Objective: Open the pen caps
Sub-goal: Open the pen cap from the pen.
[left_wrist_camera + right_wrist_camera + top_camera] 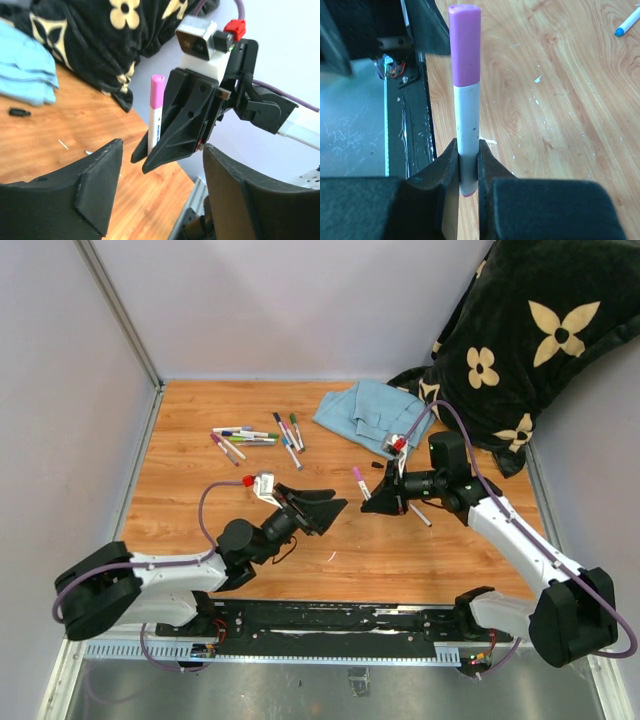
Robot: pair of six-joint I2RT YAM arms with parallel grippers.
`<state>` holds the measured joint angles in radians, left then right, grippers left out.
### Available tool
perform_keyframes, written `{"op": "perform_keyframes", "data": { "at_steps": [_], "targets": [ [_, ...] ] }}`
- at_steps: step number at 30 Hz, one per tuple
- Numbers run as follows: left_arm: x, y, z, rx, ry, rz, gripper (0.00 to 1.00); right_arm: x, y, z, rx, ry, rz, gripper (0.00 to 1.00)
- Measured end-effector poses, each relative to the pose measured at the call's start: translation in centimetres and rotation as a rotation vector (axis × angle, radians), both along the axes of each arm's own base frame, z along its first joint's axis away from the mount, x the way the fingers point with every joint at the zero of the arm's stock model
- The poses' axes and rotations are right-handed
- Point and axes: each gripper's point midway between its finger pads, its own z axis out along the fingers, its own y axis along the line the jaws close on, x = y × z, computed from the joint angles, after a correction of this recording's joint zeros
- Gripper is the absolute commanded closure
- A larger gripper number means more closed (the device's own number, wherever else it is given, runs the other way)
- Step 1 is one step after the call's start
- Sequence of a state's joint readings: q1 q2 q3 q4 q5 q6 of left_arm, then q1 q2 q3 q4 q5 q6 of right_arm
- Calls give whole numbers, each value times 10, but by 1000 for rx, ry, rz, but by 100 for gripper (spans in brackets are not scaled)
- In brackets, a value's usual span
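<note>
Looks out past the left gripper (162, 147), jaws standing wide apart. Faces the right gripper (142, 161), clamped on a white marker (152, 125) held upright, pink cap (157, 92) on top. Takes in a small black cap (19, 112) lying loose on the table (75, 125) near a blue cloth (25, 70), and a flowered black blanket (100, 40) draped at the table's edge.

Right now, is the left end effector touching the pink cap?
Apart. The left wrist view shows the left end effector open, with clear space between its fingers and the pink cap.
</note>
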<state>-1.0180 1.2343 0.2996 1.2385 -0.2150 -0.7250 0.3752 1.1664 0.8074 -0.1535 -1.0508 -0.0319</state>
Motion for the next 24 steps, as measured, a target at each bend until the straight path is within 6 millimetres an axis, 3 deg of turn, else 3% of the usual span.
{"op": "perform_keyframes", "data": {
  "at_steps": [2, 6, 15, 24],
  "targets": [
    [-5, 9, 10, 8, -27, 7, 10, -2, -2, 1, -15, -27, 25, 96],
    [-12, 25, 21, 33, -59, 25, 2, -8, -8, -3, -50, -59, 66, 95],
    [-22, 38, 3, 116, -53, 16, 1, -18, -21, -16, -117, -109, 109, 94],
    [-8, 36, -27, 190, -12, -33, 1, -18, -27, -22, -138, -125, 120, 94]
  ]
}}
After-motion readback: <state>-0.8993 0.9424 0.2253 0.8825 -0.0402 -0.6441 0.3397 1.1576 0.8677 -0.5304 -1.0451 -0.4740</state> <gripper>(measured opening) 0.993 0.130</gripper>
